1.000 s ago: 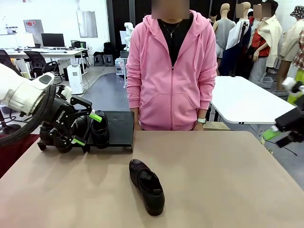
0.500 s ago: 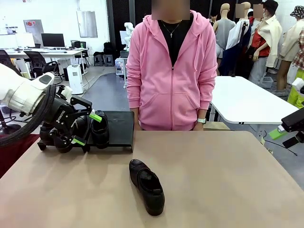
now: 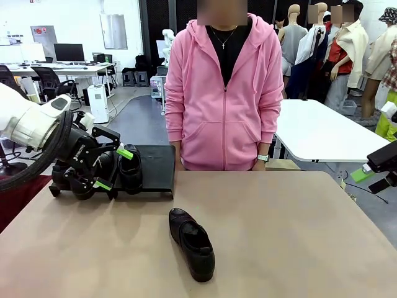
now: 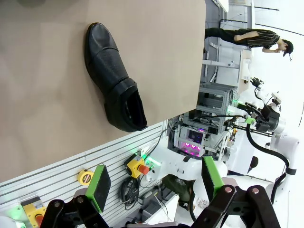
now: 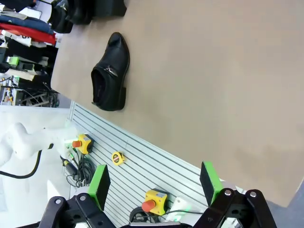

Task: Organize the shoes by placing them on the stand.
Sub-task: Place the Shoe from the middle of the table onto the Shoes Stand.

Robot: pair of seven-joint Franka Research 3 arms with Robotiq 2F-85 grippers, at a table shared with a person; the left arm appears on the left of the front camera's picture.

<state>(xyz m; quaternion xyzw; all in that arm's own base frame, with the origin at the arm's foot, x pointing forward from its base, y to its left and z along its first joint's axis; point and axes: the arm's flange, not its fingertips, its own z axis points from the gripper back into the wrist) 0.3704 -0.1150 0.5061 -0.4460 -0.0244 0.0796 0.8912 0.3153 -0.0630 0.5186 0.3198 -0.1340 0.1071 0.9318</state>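
Tabletop (image 3: pixel 279 236) unchanged; right pincer (image 3: pixel 372 176), wide open, has pulled back rightward.

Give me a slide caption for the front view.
Black loafer lies on the table while the open left gripper hovers at the stand.

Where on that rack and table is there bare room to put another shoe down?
The stand's right part, beside the shoe on it, is bare. So is the table right of the loose shoe. The stand's left end is crowded by the open left hand.
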